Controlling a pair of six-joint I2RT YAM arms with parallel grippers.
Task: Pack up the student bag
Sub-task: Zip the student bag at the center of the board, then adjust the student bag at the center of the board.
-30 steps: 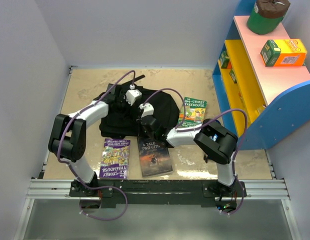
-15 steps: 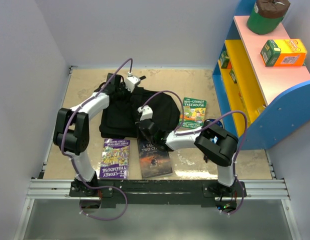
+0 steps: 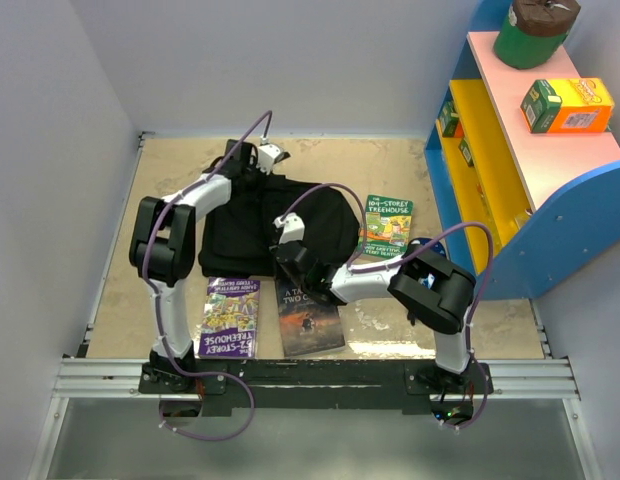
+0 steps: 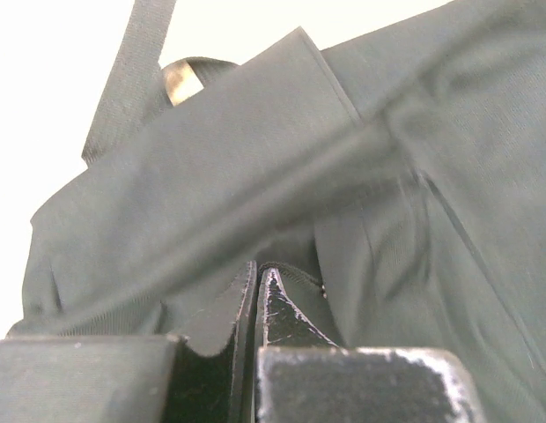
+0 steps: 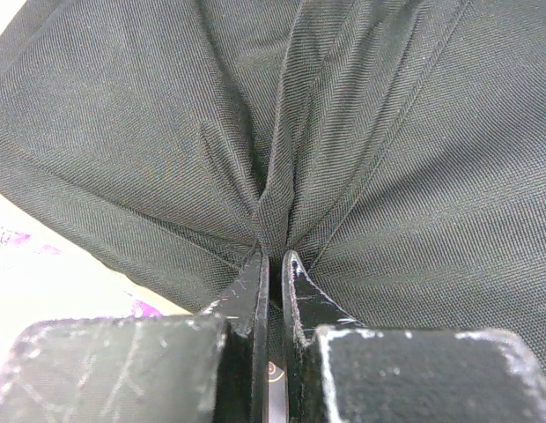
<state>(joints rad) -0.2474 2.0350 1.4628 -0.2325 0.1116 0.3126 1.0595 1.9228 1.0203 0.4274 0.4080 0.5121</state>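
The student bag (image 3: 240, 235), a large soft black fabric backpack, lies slumped in the middle of the sandy-beige tabletop (image 3: 170, 190).

Three paperback books lie flat around it. Touching its near edge is a dark-covered book (image 3: 310, 318) titled "A TALE OF TWO CITIES". Just left of that one, also at the bag's near edge, is a purple book (image 3: 230, 318) turned upside down to the top camera. "TREEHOUSE" reads on it, but the number above is too small to tell. Just beside the bag's right edge lies a green book (image 3: 387, 224) marked "THE 104-STOREY TREEHOUSE".

Well right of the bag stands one blue, yellow and pink shelf unit (image 3: 510, 150). On its pink top sit one green cylinder with a brown lid (image 3: 533, 35) and one orange-and-green carton (image 3: 567, 105); the carton's print is not legible.

The left gripper (image 4: 256, 280) is at the bag's far left corner. Its jaws are pressed together with the tips against the cloth under a fold, and whether cloth is caught between them I cannot tell. A grey webbing strap (image 4: 132, 79) runs off beyond that fold.

The right gripper (image 5: 273, 263) is at the bag's near edge, its jaws nipped tight on a puckered ridge of the black weave.
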